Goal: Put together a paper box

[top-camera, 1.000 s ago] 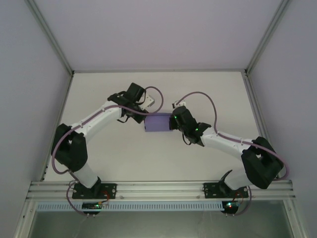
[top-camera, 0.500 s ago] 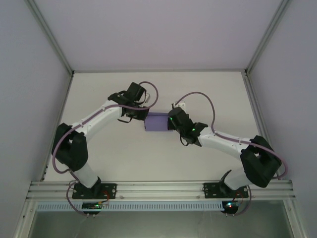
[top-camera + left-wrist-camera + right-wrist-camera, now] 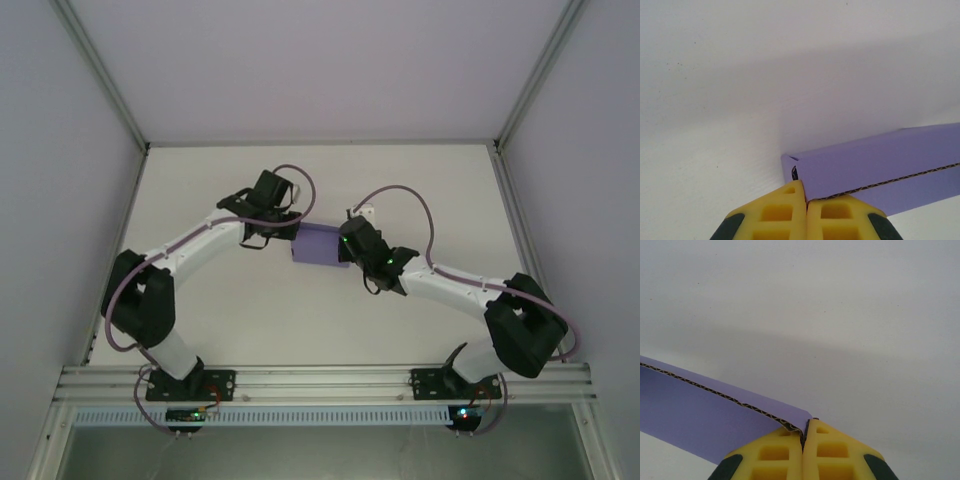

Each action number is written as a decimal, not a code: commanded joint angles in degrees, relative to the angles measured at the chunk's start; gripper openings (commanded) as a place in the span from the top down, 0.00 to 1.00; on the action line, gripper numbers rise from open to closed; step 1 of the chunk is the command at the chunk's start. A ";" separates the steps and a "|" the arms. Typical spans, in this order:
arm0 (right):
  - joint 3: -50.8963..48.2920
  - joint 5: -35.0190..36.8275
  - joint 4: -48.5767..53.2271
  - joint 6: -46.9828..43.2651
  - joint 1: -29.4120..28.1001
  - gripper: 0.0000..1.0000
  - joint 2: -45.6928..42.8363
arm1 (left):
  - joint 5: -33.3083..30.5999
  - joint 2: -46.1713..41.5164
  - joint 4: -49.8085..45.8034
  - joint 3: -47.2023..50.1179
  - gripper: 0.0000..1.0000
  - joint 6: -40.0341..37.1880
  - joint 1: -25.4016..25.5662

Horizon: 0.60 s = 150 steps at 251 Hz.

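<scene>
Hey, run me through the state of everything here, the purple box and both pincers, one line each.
paper box: folded into a rectangular shape, gripped from both sides, one raw card edge showing.
left pincer: shut, pinching the card at a corner of the box.
right pincer: shut, pinching the card edge at the opposite side.

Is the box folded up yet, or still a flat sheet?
Folded: the box is a compact rectangle from above; the left wrist view shows faces meeting at a corner.
</scene>
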<state>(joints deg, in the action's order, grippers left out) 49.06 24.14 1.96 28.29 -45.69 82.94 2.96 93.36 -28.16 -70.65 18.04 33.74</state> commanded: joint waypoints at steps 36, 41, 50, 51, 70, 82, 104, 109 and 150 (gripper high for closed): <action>-2.81 -1.90 7.62 0.84 -1.07 0.98 2.48 | 4.53 1.49 -4.34 11.64 1.00 4.55 1.54; -2.96 -1.84 7.38 0.80 -1.17 0.98 2.43 | 4.84 1.29 -4.36 12.21 1.00 4.70 1.68; -3.36 -1.68 6.74 0.51 -1.32 0.98 2.28 | 5.18 0.88 -4.35 13.11 1.00 4.93 1.85; -3.40 -1.66 6.61 0.48 -1.37 0.98 2.25 | 5.15 0.87 -4.31 13.23 1.00 5.05 1.90; -5.19 -0.96 3.90 -0.66 -2.24 0.98 1.76 | 4.44 0.29 -2.71 14.60 1.00 5.01 2.54; -6.59 -0.29 2.43 -0.69 -2.76 0.98 1.38 | 3.92 -0.01 -2.60 15.30 1.00 5.00 2.85; -8.75 -1.52 0.97 -0.14 -2.87 0.95 0.17 | 3.04 -0.76 -2.35 16.88 1.00 4.48 3.73; -9.31 -1.99 0.27 -0.30 -2.88 0.95 -0.19 | 2.60 -0.95 -2.16 17.32 1.00 4.36 3.86; -12.38 -6.09 -3.03 -1.00 -2.76 0.94 -1.46 | 0.94 -0.87 -1.00 17.93 1.00 4.69 4.11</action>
<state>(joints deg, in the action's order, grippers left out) 41.19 25.67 -7.57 27.64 -47.77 79.85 0.14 87.74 -14.33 -57.67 21.12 36.10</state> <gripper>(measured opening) 0.061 0.041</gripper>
